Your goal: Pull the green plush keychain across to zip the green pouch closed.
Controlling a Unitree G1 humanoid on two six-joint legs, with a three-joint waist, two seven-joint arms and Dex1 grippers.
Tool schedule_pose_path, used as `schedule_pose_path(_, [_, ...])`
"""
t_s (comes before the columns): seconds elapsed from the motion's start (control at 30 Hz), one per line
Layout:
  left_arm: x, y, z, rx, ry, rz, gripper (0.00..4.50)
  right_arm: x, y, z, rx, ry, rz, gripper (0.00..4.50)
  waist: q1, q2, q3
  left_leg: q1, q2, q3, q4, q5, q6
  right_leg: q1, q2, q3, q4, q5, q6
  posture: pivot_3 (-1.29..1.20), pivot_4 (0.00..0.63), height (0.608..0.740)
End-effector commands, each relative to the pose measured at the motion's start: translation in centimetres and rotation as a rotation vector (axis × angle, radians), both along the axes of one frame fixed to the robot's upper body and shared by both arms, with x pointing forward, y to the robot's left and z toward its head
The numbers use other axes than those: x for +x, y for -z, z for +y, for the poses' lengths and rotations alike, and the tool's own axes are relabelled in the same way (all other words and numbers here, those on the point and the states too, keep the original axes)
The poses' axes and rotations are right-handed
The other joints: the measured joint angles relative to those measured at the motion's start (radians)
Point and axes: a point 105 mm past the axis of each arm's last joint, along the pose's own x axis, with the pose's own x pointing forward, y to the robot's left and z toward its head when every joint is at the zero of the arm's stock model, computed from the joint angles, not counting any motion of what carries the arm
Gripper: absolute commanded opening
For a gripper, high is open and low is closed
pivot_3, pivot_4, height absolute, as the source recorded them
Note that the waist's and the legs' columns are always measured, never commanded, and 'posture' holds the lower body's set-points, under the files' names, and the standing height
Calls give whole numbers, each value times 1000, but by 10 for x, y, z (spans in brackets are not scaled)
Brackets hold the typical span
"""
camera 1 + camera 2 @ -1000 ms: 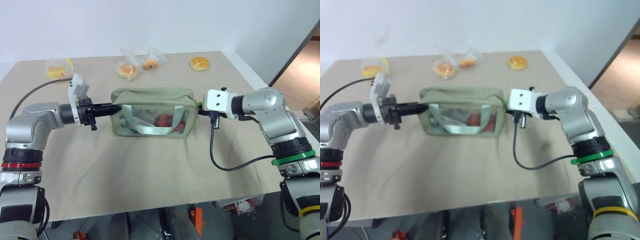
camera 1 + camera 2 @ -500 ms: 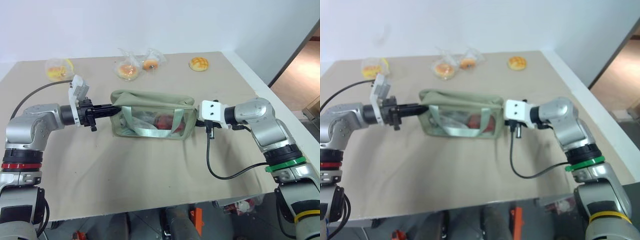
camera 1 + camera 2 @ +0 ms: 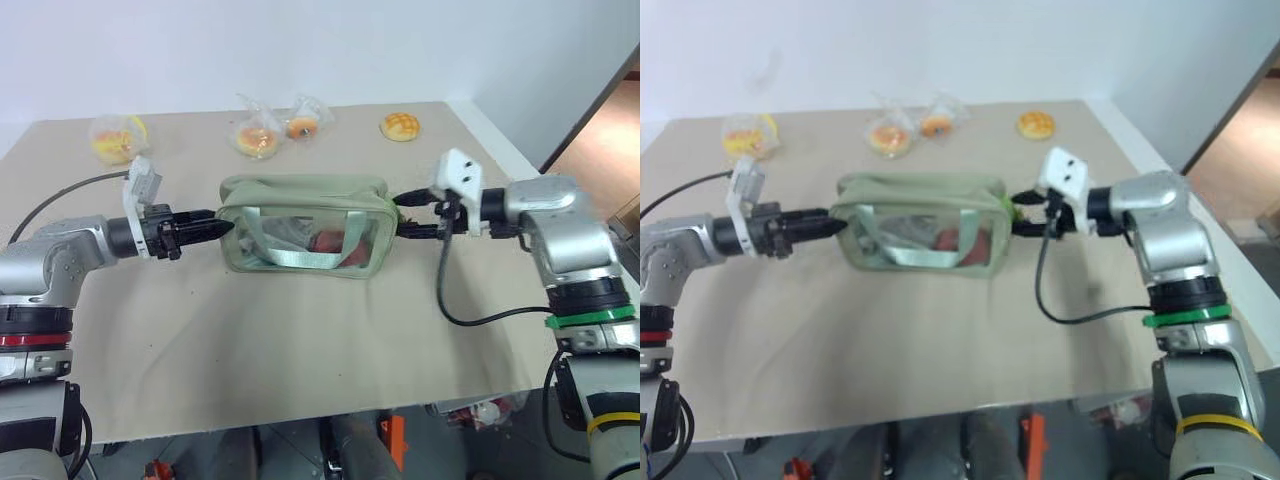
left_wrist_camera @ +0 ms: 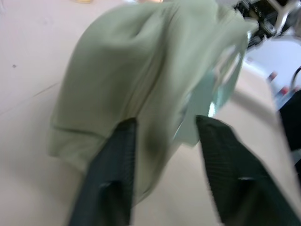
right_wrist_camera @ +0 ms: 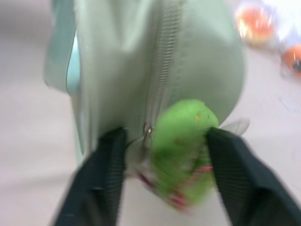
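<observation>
The green pouch [image 3: 300,225] lies in the middle of the table, strap side towards me, with red things showing through its clear panel. Its zipper [image 5: 162,56] runs shut along the top to the slider at the right end. The green plush keychain [image 5: 183,136] hangs at that end, between the spread fingers of my right gripper [image 3: 400,217], which is open. My left gripper [image 3: 222,227] is level at the pouch's left end and also open, with the fabric corner [image 4: 155,122] between its fingers [image 4: 117,155].
Three clear-wrapped buns [image 3: 118,138] [image 3: 256,140] [image 3: 302,127] and a bare bun [image 3: 399,126] lie along the table's back edge. A black cable [image 3: 470,318] loops from my right wrist over the beige table [image 3: 300,350]. The table's right edge is close to my right arm.
Both grippers have gone from shut to open. The right wrist has rolled and lifted, its white camera block now on top. The pouch has settled flat again.
</observation>
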Motion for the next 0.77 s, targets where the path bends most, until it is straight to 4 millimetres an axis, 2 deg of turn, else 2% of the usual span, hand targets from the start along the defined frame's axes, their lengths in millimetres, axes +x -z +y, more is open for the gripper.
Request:
schedule_pose_path(0.03, [-5, -19, 0, 3, -3, -65, 3418, -20, -29, -8, 103, -30, -18, 3153, 0, 0, 0, 0, 0, 0, 0, 0, 0, 0, 0, 0, 0, 0, 0, 0, 150, 740])
schedule_pose_path(0.13, [-12, -28, 3, -6, -4, -83, 4429, -27, -42, -18, 169, -13, -16, 3153, -1, 0, 0, 0, 0, 0, 0, 0, 0, 0, -1, 0, 0, 0, 1, 0, 150, 740])
schedule_pose_path(0.2, [-21, -30, 17, 9, -32, -99, 4475, -33, -46, -29, 179, 13, -24, 3153, -3, 0, 0, 0, 0, 0, 1, 0, 0, 0, -1, 0, 0, 0, 0, 0, 150, 740])
schedule_pose_path(0.33, [-31, -23, 43, 25, -104, -66, 4475, -33, -41, -47, 165, 96, -6, 3153, -4, 0, 0, 2, 0, 1, -1, 0, 0, 0, 0, 1, 0, -3, -4, 0, 150, 740])
schedule_pose_path(0.53, [-40, -2, 81, 47, -236, -2, 4475, -42, -32, -57, 169, 148, 11, 3153, -2, 0, 0, 2, 0, 1, -1, 0, 0, 0, -2, 0, 0, -3, -5, 0, 150, 740])
schedule_pose_path(0.6, [-40, 1, 86, 40, -259, -5, 4475, -43, -30, -57, 181, 158, 12, 3153, -1, 0, 0, 1, -1, 1, 0, 0, 0, 0, -2, 0, 0, -3, -5, 0, 150, 740])
schedule_pose_path(0.77, [-39, 6, 82, 30, -256, -5, 4475, -43, -23, -57, 206, 191, 25, 3153, 0, 0, 0, 1, -1, 1, 0, 0, 0, 0, -2, 0, 0, -3, -5, 0, 150, 740])
